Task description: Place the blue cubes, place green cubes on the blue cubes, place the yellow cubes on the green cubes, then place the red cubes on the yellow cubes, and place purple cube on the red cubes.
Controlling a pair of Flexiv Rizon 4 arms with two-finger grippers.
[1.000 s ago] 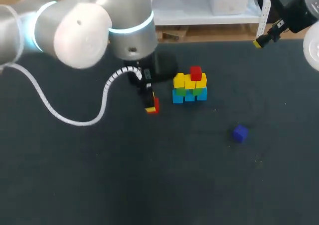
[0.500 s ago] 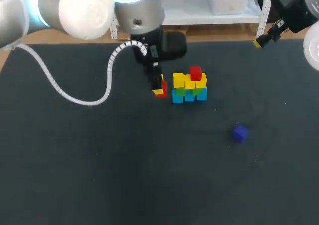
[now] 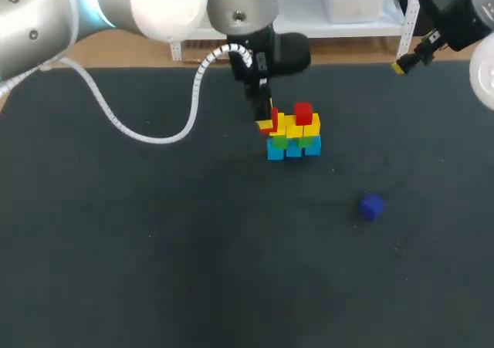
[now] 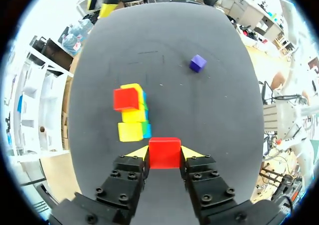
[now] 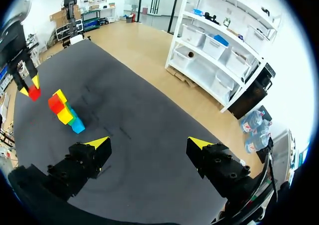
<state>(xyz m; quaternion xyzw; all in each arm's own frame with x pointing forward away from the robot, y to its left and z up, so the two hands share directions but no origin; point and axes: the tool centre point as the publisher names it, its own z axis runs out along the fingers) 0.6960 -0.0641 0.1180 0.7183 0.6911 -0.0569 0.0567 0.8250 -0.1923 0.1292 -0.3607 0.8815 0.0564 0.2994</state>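
My left gripper [image 3: 268, 122] is shut on a red cube [image 4: 164, 152] and hangs just above the left end of the cube stack [image 3: 293, 136]. The stack has a blue bottom row, green cubes on it, then yellow cubes [image 4: 130, 131]. One red cube [image 3: 303, 113] sits on top towards the right end. A purple cube [image 3: 372, 207] lies alone on the dark mat, nearer the front and to the right. My right gripper [image 5: 149, 147] is open and empty, high at the table's far right corner, well away from the stack [image 5: 65, 112].
The dark mat [image 3: 154, 248] covers the table. A white cable [image 3: 147, 136] loops from my left arm over the mat to the left of the stack. My right arm [image 3: 432, 39] stays at the far right corner.
My left gripper carried the red cube up and to the right, from the mat left of the stack to just above the stack's left end. The right arm kept still.
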